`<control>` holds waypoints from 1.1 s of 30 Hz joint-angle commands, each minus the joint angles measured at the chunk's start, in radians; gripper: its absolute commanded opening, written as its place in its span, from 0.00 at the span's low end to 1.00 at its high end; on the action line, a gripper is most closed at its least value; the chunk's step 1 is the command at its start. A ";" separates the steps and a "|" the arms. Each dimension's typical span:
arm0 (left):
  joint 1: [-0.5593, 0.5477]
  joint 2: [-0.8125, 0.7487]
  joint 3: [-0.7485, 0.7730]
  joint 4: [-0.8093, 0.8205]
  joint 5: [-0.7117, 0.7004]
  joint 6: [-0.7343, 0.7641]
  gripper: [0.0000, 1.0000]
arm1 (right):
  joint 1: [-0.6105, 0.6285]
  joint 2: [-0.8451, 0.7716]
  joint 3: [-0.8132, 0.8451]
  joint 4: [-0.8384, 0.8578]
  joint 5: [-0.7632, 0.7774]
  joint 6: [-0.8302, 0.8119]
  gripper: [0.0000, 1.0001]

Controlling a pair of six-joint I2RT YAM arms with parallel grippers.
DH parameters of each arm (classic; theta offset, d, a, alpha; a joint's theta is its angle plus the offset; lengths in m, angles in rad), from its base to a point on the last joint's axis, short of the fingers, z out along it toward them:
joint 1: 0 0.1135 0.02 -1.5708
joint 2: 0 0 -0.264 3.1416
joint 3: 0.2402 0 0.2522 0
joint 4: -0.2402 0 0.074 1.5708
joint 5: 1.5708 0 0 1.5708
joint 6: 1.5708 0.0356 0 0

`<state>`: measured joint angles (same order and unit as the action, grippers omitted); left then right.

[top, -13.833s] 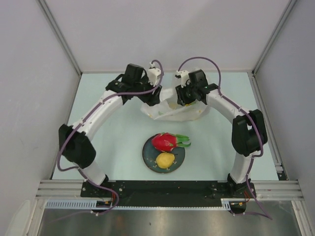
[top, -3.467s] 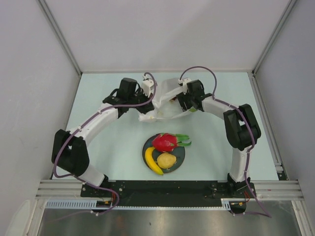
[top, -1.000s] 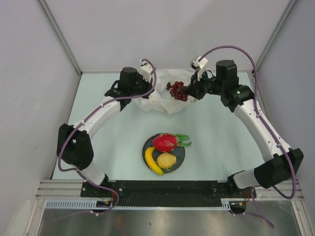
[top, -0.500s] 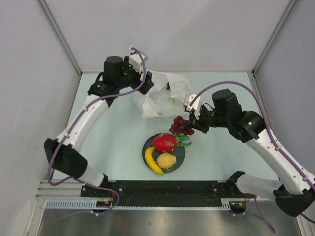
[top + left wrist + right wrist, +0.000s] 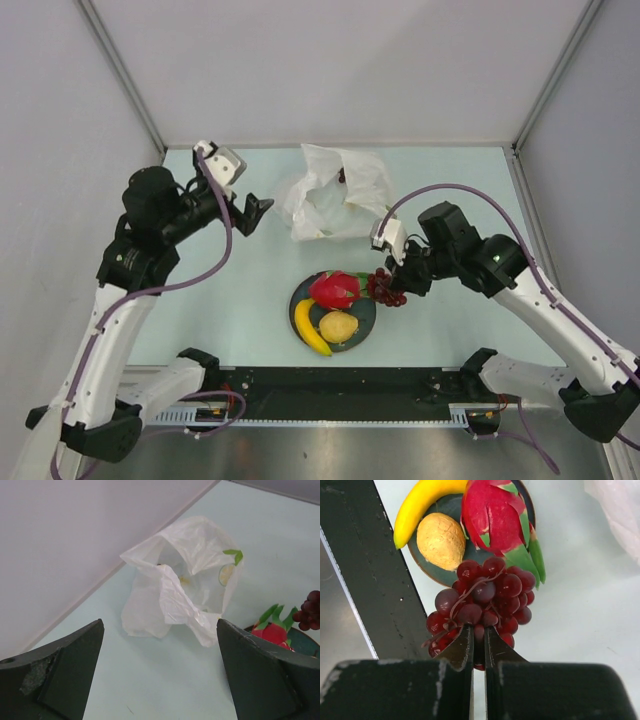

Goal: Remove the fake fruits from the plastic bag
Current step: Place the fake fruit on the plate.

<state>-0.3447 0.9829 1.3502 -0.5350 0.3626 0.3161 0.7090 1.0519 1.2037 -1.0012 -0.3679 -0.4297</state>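
Right gripper: the right gripper is clamped on the stem end of a dark purple-red toy grape bunch; the wrist view shows both jaws pinched together with the berries bulging just past them.
Grape bunch: it hangs at the right edge of the plate, just beside the dragon fruit's green tips. Whether it touches the plate cannot be told.
Left gripper: the left gripper stands with its dark fingers spread wide and nothing between them. It is raised to the left of the plastic bag, apart from it and pointing its way.
Plastic bag: a large, crinkly, translucent white plastic bag with small green and yellow marks lies crumpled on the far middle of the table, its mouth gaping towards the left arm's camera.
Plate: a round dark blue-green plate sits near the front middle of the table, well apart from the bag.
On the plate: a red-pink toy dragon fruit on the far side, a round yellow fruit touching it on the near side, and a yellow toy banana curving along the left rim.
Table: a pale blue-green table between plain grey walls.
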 commanded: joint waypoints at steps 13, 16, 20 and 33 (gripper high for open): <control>0.208 -0.076 -0.094 0.015 0.156 -0.095 1.00 | 0.073 0.109 -0.033 0.079 -0.043 0.069 0.00; 0.228 -0.075 -0.092 0.023 0.162 -0.092 1.00 | 0.095 0.140 -0.035 0.069 -0.055 0.106 0.00; 0.257 -0.070 -0.095 0.041 0.196 -0.109 1.00 | 0.116 0.160 -0.033 0.102 -0.069 0.155 0.00; 0.296 -0.067 -0.083 0.052 0.271 -0.150 1.00 | 0.138 0.233 -0.030 0.171 -0.054 0.324 0.00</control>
<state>-0.0563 0.9226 1.2549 -0.5098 0.5816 0.1898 0.8425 1.2709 1.1599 -0.8864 -0.4171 -0.1749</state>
